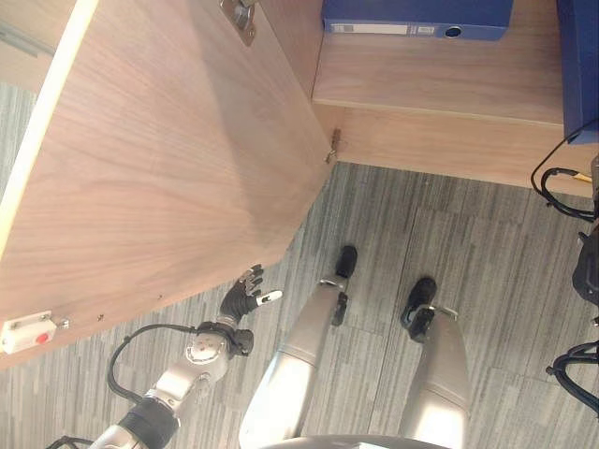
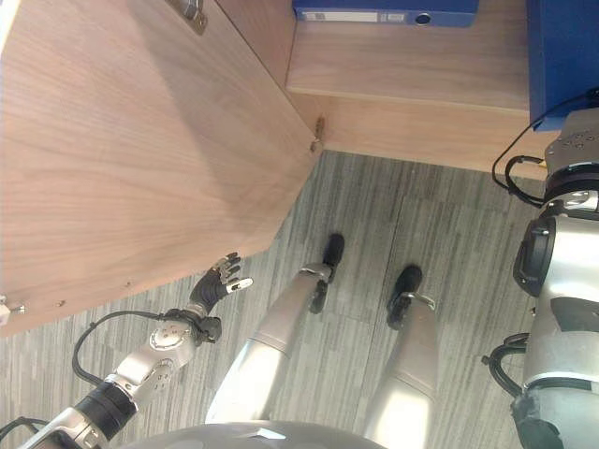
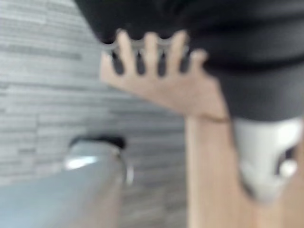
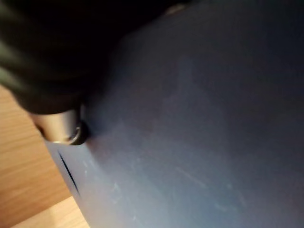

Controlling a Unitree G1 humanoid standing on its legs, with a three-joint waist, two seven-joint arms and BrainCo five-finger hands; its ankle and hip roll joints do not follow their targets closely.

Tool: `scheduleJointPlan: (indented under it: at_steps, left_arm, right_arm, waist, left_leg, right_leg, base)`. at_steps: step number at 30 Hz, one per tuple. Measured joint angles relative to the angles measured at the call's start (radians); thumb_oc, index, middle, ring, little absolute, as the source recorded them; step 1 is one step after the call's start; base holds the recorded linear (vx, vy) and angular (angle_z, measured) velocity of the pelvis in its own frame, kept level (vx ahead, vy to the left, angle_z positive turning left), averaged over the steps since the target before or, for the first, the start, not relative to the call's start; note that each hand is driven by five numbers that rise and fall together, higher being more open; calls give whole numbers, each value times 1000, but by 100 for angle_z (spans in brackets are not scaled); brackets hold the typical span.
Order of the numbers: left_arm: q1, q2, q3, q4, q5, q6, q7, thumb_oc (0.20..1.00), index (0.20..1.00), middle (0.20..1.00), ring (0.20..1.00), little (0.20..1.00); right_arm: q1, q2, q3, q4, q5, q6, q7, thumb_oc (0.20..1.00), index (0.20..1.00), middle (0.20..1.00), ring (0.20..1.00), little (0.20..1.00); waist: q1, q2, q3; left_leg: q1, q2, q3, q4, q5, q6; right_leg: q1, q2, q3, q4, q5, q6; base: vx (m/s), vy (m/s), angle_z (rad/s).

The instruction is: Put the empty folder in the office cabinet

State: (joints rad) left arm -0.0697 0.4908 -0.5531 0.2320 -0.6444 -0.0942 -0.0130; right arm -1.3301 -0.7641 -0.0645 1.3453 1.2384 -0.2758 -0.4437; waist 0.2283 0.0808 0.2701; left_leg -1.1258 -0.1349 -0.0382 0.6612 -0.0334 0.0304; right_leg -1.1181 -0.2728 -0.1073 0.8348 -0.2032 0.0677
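A blue folder [image 1: 582,65] stands upright at the far right over the cabinet shelf [image 1: 440,79]. My right hand [image 4: 59,126] is shut on it: the thumb presses on its blue face [image 4: 199,133], the other fingers are hidden, and the wrist [image 2: 573,150] shows just below the folder. My left hand [image 1: 245,297] is low down at the bottom corner of the open cabinet door [image 1: 168,159]. It is open, with its fingers [image 3: 152,47] straight and spread at the door's wooden edge.
A second blue folder [image 1: 416,17] lies flat at the back of the shelf. The wide wooden door swings out to the left, with a white catch [image 1: 28,332] near its lower edge and a hinge [image 1: 334,145] at the cabinet. Grey striped carpet [image 1: 487,253] lies below.
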Motion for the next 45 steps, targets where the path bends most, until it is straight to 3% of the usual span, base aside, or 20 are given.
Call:
scheduleJointPlan:
  at_steps: [9,16,25,45]
  left_arm:
    - [0,4,5,3,0,-1,1,1000,1000,1000,1000,1000]
    - [-1,7,6,-18,0,-19,1,1000,1000,1000,1000,1000]
    - [2,8,6,-17,0,-20,-16,1000,1000,1000,1000,1000]
    - [1,14,6,-21,0,-20,-22,1000,1000,1000,1000,1000]
  right_arm:
    - [-1,-10,-3,-2,13,-4,-3,200,200,200,200,200]
    - [-38,-38,14,-2,40,-8,-9,200,200,200,200,200]
    - [-79,-86,36,-9,80,-10,41,200,200,200,200,200]
    - [-173,-103,94,-3,80,-10,59,200,200,200,200,200]
  waist:
    - [3,-1,0]
    - [6,0,-1]
    - [51,0,-1]
    - [59,0,-1]
  left_leg:
    - [54,-4,-25,-221,113,-20]
    - [73,-14,-41,-226,114,-22]
    - [72,-20,-63,-299,152,-32]
    - [108,-24,-69,-368,178,-32]
  right_leg:
    - [7,-5,-36,-121,51,-9]
    - [22,-14,-44,-96,36,-19]
    - [1,-20,-58,-117,36,-19]
    - [17,-27,-64,-136,36,-18]
  base:
    - [-8,-3,7]
    - [36,-15,7]
    - [21,-4,5]
    - [3,1,0]
